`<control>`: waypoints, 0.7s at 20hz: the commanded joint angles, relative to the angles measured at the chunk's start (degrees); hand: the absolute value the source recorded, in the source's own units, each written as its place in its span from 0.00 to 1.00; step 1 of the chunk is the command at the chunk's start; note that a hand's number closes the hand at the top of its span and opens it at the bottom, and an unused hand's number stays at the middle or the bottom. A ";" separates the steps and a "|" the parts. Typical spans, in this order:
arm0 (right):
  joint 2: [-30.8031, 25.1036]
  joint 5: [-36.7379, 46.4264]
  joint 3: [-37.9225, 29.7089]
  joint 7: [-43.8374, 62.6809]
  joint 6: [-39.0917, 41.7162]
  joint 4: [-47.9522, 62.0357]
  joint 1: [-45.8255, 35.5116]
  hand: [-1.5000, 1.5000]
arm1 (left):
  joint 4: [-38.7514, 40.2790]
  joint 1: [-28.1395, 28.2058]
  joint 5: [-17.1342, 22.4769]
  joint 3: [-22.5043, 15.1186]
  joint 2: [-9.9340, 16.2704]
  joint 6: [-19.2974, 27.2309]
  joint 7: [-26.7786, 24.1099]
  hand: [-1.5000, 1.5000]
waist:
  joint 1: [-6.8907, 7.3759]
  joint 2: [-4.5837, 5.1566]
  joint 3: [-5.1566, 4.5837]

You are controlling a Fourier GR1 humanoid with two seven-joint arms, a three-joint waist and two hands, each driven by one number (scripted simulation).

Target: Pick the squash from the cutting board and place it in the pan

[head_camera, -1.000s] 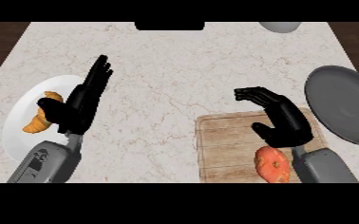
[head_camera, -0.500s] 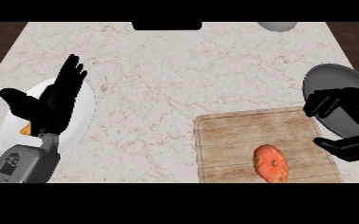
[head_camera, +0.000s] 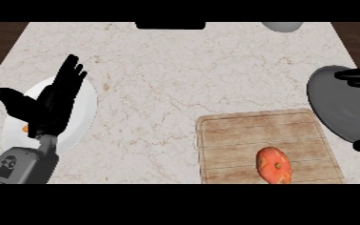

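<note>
**Right hand has swung off past the pan, squash left alone on the board**

Since the picture just before, the right hand (head_camera: 349, 76) has slid farther to the right — now only a bit of black shows at the edge, by the rim of the pan (head_camera: 334, 102), and I cannot tell how it is set. Over on the other side the left hand (head_camera: 53, 100) has stayed put.

Nearest of all, the squash (head_camera: 274, 165) lies at the front of the cutting board (head_camera: 239, 138), about midway between its left and right sides. It is orange, oval and smooth. It looks firm and not heavy, so I think it will not squash or break, but the round skin may slip and it may roll. The best place to take it is across its fat middle, from both long sides.

No fingers are near it. The right hand is well apart, up and to the right; the squash sits between that hand and the front edge of the table (head_camera: 162, 76).

A little farther back on the left, the left hand rests with its fingers straight and spread, over a white plate (head_camera: 81, 109) with something orange on it. Farther still, the grey pan waits just beside the board.
</note>
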 commanded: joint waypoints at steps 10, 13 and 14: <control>-3.22 20.45 13.04 7.19 -2.06 -17.18 -4.78 0.00 | -2.24 1.93 -3.03 0.33 -1.29 1.50 1.11 0.50 | -0.13 -0.25 -0.12; -8.84 24.46 14.35 7.01 3.38 -15.52 -7.38 0.00 | -3.55 1.12 -3.21 -0.10 -1.45 1.56 2.68 0.50 | 0.07 -0.17 -0.11; -7.18 28.37 18.65 8.97 2.76 -15.61 -6.94 0.00 | -4.51 0.81 -2.81 -0.73 -1.75 0.95 3.17 0.50 | 0.62 -0.05 -0.11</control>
